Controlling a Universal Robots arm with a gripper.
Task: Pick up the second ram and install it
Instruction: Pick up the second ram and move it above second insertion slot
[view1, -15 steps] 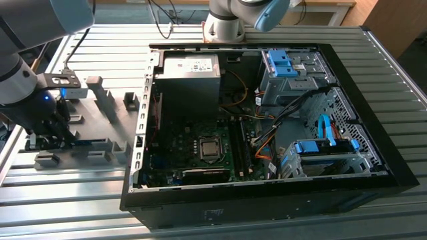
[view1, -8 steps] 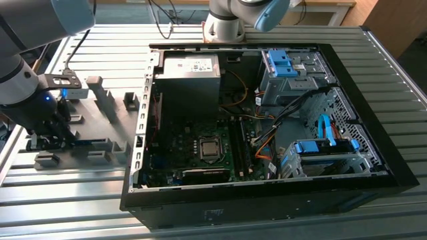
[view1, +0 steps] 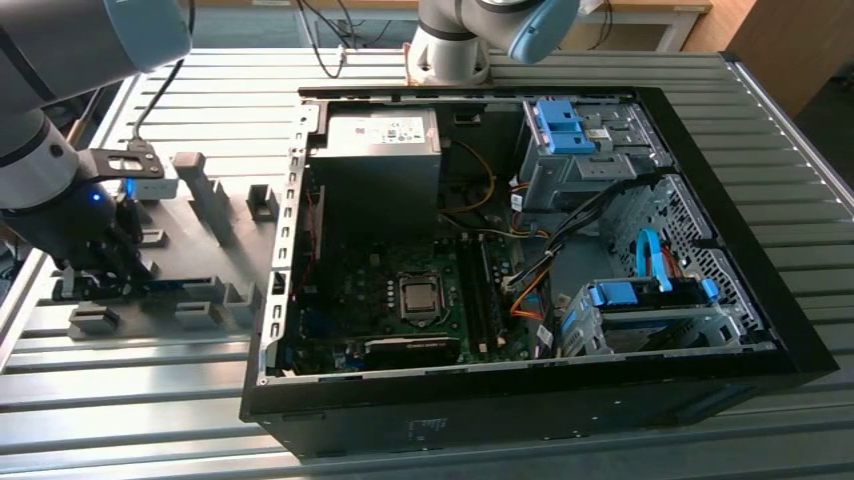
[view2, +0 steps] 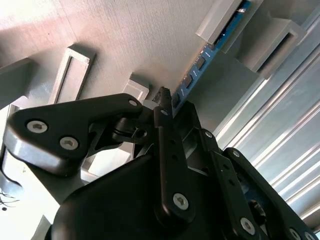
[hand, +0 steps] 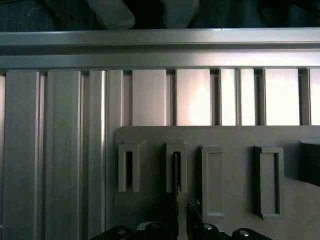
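The open black steel computer case (view1: 534, 390) is laid flat on the ribbed aluminium table (view1: 134, 420), so that its dark green motherboard (view1: 347, 300) is reachable from above. Toward the exterior view's left, the second ram (view2: 200, 62), a thin blue-green chip-lined stick, is kept on edge in the grey plastic slotted holder (view1: 227, 255), presumably for grasping. The black gripper (view2: 167, 102) is set at its near end (partly closed).

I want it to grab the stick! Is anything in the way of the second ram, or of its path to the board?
Nothing visible sits between the end effector and the second ram, which stands in the grey holder. Toward the motherboard, the computer case's raised metal wall stands between holder and board.
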